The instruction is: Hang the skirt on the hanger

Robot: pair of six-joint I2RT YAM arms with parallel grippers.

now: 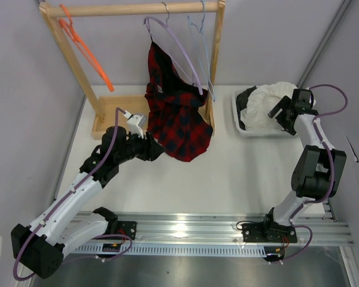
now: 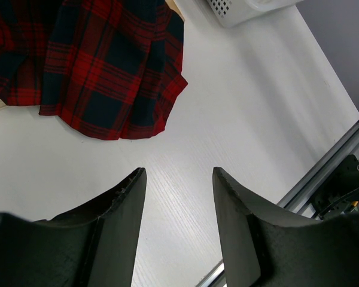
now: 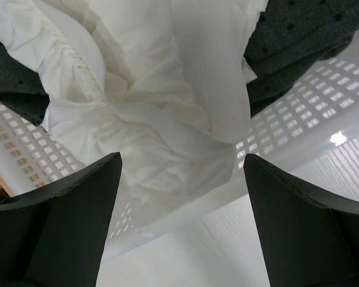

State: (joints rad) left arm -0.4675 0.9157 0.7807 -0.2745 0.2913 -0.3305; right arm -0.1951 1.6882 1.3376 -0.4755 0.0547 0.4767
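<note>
White skirt heaped in basket atop grey cloth; right gripper spread wide just above, possibly touching fabric. Empty left gripper parted near plaid garment. Orange hanger on rack.

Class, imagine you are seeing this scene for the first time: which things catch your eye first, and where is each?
The red-and-black plaid garment hanging from the middle of the wooden rack stands out most. Next comes the white skirt, heaped in the basket at the far right, with the right arm's open fingers poised over it. The orange hanger hangs bare at the rack's left end.
</note>
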